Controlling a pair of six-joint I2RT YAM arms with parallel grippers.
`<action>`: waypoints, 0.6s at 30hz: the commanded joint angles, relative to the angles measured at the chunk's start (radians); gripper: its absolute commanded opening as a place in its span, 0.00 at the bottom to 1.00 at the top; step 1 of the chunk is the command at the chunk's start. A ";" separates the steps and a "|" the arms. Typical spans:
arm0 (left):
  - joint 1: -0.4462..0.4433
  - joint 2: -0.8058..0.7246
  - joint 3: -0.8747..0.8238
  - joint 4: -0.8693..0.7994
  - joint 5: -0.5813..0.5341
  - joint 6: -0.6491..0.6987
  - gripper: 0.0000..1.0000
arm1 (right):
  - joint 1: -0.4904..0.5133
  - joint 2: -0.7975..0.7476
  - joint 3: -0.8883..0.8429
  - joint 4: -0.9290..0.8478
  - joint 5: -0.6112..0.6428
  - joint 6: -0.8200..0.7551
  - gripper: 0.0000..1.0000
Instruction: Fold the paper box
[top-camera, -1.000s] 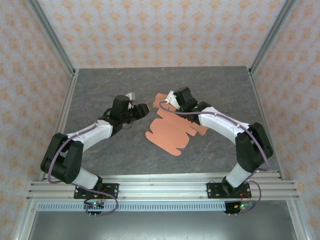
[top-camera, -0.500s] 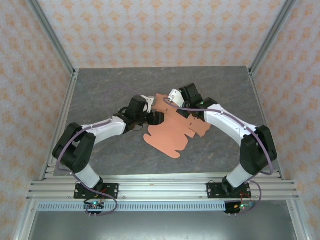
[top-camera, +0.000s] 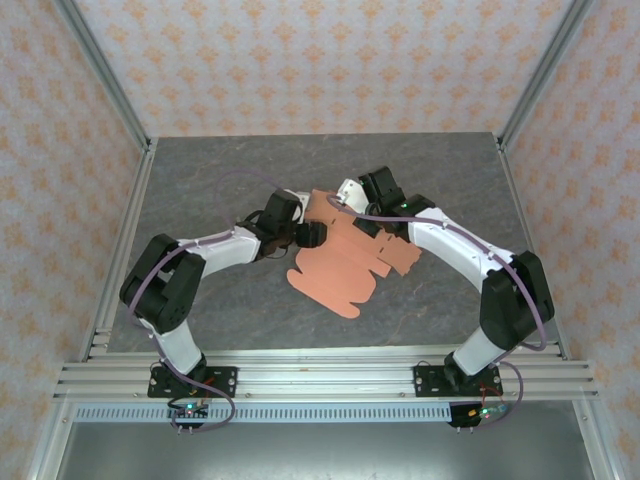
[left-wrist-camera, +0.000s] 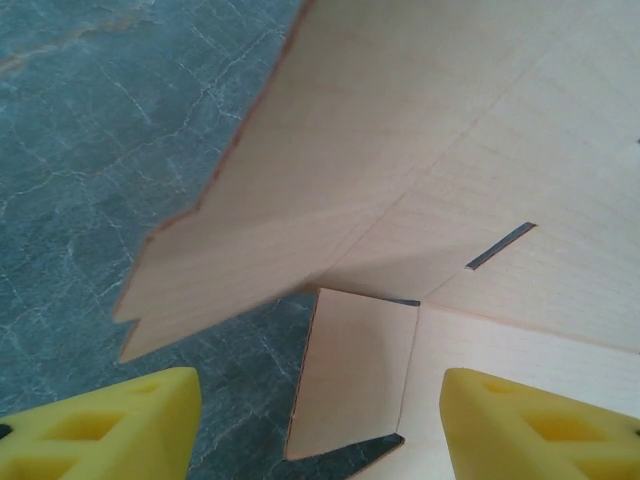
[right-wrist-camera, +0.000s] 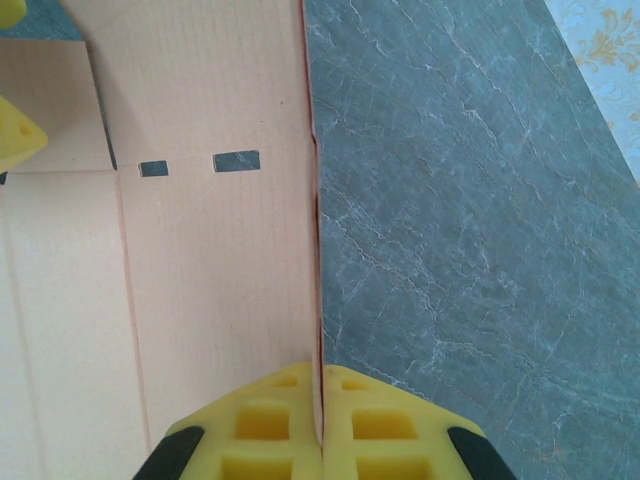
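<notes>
Right claw (right-wrist-camera: 318, 405) is pinched shut on the edge of the paper box (right-wrist-camera: 200, 250), a flat salmon-orange die-cut card sheet. That props the side off the grey marbled table (right-wrist-camera: 480, 200) for folding. Left claw (left-wrist-camera: 320, 425) is spread and empty, with a small flap just ahead between its pads. I reckon it's lined up to grab it.

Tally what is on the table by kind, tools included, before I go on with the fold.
Salmon-orange die-cut card sheet, the paper box: 1
Yellow-padded two-finger tools: 2 (left tool open, right tool shut on the sheet's edge)
Total: 3
</notes>
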 joint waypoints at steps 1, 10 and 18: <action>-0.011 0.022 0.033 0.022 0.046 0.015 0.62 | 0.000 -0.001 0.033 -0.024 0.001 0.018 0.00; -0.059 0.004 0.039 0.061 0.111 0.046 0.36 | -0.001 0.017 0.048 -0.036 0.005 0.033 0.00; -0.082 0.021 0.027 0.129 0.153 0.052 0.36 | -0.001 0.023 0.051 -0.030 -0.030 0.061 0.00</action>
